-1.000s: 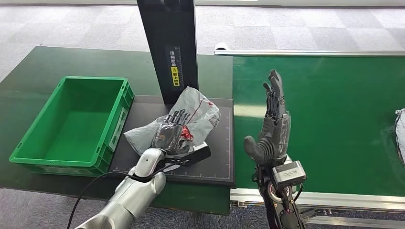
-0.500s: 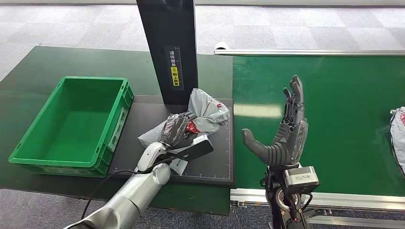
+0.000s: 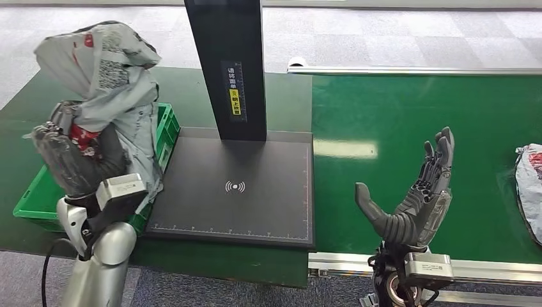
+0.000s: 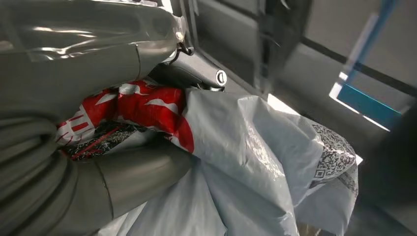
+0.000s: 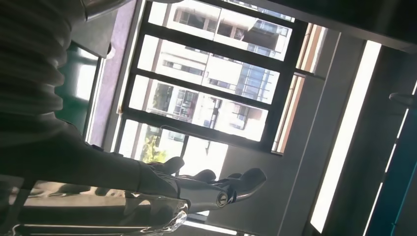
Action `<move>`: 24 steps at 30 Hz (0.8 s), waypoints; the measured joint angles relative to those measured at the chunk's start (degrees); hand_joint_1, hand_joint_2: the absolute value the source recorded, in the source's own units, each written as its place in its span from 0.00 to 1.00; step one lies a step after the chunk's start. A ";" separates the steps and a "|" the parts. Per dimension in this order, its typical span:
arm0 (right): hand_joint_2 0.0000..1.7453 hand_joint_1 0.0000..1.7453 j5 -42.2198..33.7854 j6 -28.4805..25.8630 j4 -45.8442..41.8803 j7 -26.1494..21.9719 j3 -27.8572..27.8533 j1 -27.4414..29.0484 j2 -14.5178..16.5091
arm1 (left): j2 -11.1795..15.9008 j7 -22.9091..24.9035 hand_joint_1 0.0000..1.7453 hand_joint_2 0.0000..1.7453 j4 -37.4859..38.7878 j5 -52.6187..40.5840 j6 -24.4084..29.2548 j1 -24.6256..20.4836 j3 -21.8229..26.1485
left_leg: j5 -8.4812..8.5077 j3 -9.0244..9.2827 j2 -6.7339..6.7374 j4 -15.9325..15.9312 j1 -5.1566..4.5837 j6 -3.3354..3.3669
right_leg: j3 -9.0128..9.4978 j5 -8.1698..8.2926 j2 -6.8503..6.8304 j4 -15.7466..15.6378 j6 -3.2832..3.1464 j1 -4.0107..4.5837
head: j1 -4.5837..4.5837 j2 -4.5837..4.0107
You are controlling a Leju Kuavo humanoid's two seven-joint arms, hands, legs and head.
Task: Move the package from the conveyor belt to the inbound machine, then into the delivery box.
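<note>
Grey package [image 3: 108, 77] gripped in left robot hand [image 3: 73, 160] above green box [image 3: 167, 128]

Glossy crinkled plastic package [image 3: 108, 70] — matt black scanner pad [image 3: 236, 192].

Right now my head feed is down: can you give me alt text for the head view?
The left hand holds the grey plastic package lifted above the green delivery box. The black inbound machine platform lies bare, the right hand is open over the green conveyor belt, and a second package lies at the belt's right edge.
</note>
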 joint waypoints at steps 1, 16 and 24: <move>1.00 0.00 0.03 -0.24 -0.22 0.01 -0.01 0.33 -0.08 | 0.85 1.35 1.00 1.00 0.26 -0.81 -0.29 -0.68 2.41 | 0.03 0.02 -0.01 0.00 0.00 0.01 | 0.01 0.02 -0.01 0.00 0.00 0.00 | 0.01 0.00; 1.00 0.00 -1.27 1.94 -0.15 1.67 0.42 0.99 -0.43 | 14.10 10.96 0.69 1.00 45.13 -26.08 -0.10 -21.18 23.35 | 0.33 -0.06 0.05 0.01 0.01 -0.09 | -0.08 0.32 0.07 0.04 -0.13 0.02 | 0.02 0.00; 1.00 0.00 -1.68 2.93 0.92 1.70 1.26 0.05 -0.31 | 14.27 18.16 0.00 1.00 60.66 -32.06 -1.39 -24.74 24.16 | 0.32 -0.10 0.04 0.01 0.00 -0.08 | -0.13 0.32 0.07 0.01 -0.12 0.01 | 0.01 0.00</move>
